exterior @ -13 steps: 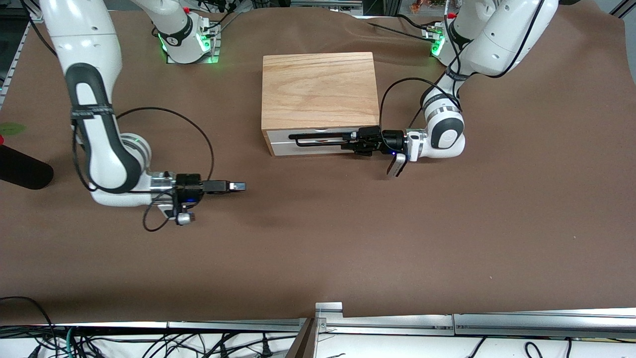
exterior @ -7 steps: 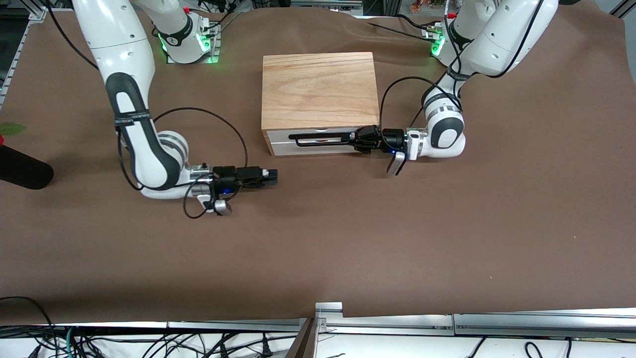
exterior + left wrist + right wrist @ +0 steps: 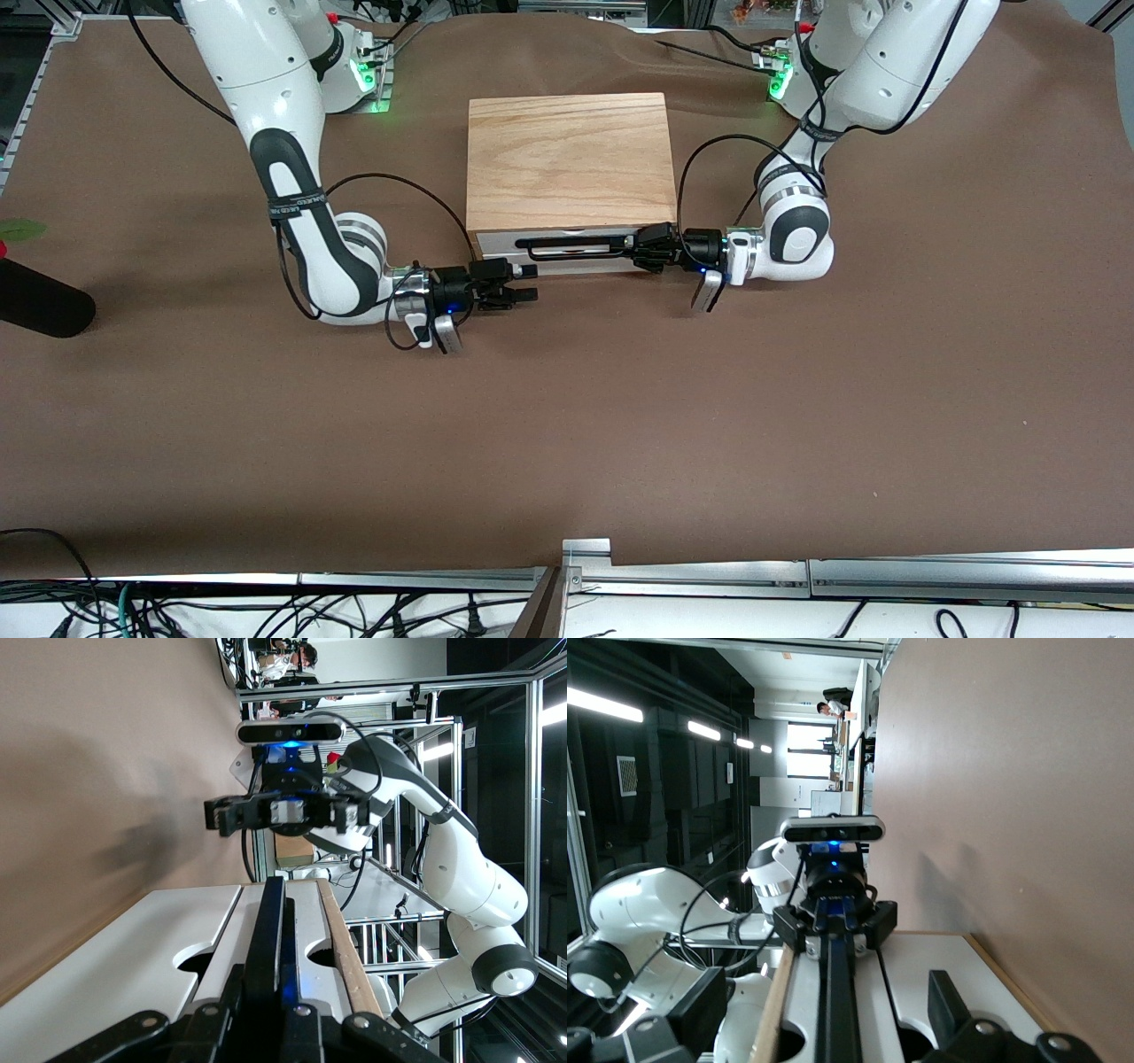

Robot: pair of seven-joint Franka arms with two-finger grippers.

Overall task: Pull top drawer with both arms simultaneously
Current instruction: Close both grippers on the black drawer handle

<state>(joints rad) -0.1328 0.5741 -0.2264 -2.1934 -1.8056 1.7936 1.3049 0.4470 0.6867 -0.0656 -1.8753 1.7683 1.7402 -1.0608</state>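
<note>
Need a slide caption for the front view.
Left claw shut on the top drawer's handle; right claw open at the handle's other end, drawer still closed.

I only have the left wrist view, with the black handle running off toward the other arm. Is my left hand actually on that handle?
Observer: Yes. In the front view the left hand is shut on the handle, at the end toward the left arm.
Operator: Is the right hand on the bar too?
Observer: No. The right hand is open just off the handle's other end and grips nothing.
Operator: Is the drawer out at all?
Observer: No. The top drawer is closed, its white front tucked under the edge of the cabinet's oak top.
</note>
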